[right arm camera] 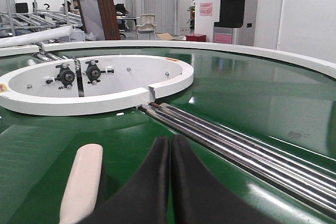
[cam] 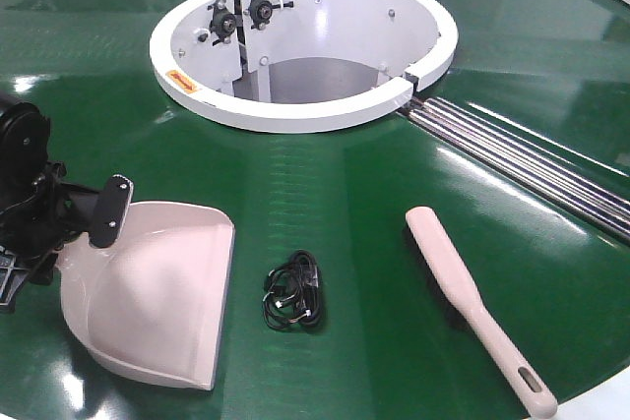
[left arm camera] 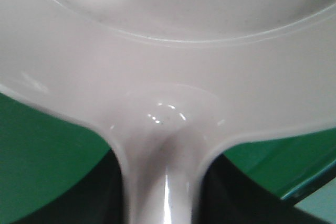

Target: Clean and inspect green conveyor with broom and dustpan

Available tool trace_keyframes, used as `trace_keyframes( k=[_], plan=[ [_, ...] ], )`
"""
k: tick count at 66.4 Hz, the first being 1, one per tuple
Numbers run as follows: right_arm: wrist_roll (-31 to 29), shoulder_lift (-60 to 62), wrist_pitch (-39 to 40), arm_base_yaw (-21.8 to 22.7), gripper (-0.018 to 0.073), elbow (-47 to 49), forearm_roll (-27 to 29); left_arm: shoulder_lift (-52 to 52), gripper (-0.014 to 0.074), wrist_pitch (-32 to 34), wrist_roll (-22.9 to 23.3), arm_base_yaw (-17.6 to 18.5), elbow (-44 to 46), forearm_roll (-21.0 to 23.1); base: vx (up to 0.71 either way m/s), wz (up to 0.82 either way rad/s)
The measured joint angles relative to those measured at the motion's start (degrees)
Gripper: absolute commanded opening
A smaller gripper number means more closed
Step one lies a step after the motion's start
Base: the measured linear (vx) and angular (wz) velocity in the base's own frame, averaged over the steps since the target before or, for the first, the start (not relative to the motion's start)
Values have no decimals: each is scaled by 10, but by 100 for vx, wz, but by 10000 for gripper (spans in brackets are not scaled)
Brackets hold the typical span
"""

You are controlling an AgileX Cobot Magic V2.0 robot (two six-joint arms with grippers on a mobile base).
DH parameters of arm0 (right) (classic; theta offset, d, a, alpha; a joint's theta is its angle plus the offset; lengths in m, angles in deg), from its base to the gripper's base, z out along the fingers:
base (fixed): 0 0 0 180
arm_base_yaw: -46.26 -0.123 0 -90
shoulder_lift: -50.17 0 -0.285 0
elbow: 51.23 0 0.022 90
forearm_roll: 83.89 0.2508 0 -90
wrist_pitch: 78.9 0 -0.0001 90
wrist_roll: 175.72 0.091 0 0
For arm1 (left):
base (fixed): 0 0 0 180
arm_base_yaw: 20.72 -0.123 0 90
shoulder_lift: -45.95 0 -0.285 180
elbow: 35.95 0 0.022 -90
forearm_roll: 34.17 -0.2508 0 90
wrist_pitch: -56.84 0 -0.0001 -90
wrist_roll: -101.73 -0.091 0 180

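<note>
Dustpan (cam: 157,292) sits on green conveyor (cam: 345,174), L gripper (cam: 98,218) clamped on its handle. R gripper (right arm camera: 170,182) pressed closed, empty, just beside broom (right arm camera: 81,182) (black cable bundle (cam: 292,292) btwn dustpan & broom).

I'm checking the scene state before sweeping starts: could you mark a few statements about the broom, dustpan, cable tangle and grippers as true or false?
1. The broom lies unheld on the green conveyor. True.
2. The black cable tangle sits inside the dustpan. False: it lies on the belt between the dustpan and the broom.
3. The left gripper is closed on the dustpan's handle. True.
4. The right gripper is spread wide open. False: its fingers are pressed together, empty, beside the broom.
</note>
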Motion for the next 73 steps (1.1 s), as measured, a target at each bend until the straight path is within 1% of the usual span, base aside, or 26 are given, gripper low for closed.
trace_keyframes(
  k=[73],
  plan=[
    [0,0,0,0,-10,0,0,0,-7,-7,14,1,0,1,0,0]
  ],
)
